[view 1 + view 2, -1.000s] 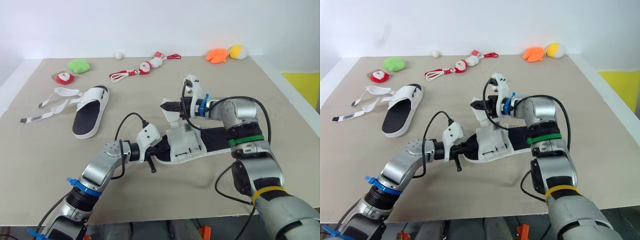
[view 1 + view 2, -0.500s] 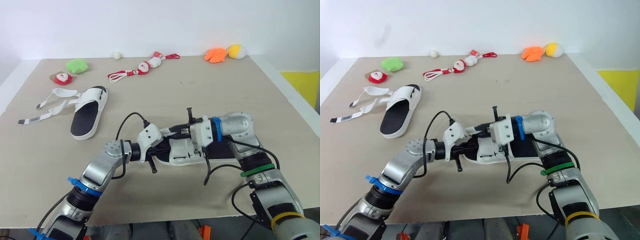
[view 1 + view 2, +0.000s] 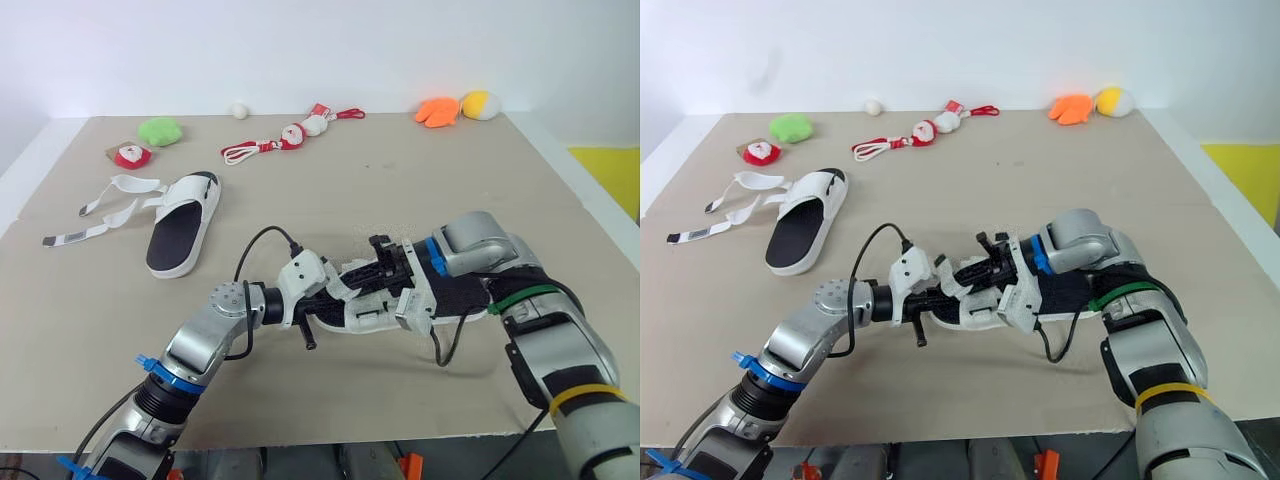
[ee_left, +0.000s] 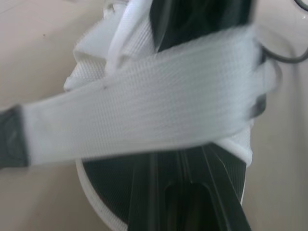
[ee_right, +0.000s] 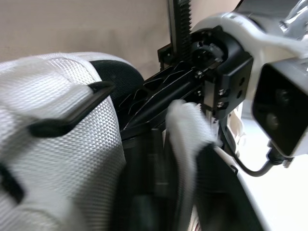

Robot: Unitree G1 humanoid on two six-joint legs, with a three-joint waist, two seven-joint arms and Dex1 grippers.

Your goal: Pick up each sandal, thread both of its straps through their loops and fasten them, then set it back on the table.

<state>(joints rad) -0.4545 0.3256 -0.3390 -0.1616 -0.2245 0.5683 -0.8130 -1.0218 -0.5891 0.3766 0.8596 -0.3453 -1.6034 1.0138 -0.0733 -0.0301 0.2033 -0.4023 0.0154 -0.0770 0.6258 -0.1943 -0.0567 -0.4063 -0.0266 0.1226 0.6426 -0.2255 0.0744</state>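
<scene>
Near the front middle of the beige cloth-covered table (image 3: 300, 170), the black-soled sandal with white mesh straps (image 3: 462, 298) is held between both arms. The left gripper (image 3: 330, 298) comes in at the sandal's nine o'clock end. It seems to be clamped on the toe of the sole, though the strap lying across the left wrist view hides the contact. The right gripper (image 3: 375, 268), reaching in from three o'clock, is closed on the white woven strap (image 5: 185, 122), which runs up between its two fingers. The black plastic loop (image 5: 72, 108) sits on the mesh upper just beside them.

I judge this to be the threading step on the first sandal, with the strap gripped but not yet fed through. The next move calls for the left gripper to hold the sole steady. The right gripper must bring the strap's end flat to the loop's slot, push it through, regrip it and press it down.

The second white sandal with a black footbed (image 3: 180, 235) lies well apart at ten o'clock, its two loose white straps (image 3: 100, 205) trailing unfastened.
</scene>
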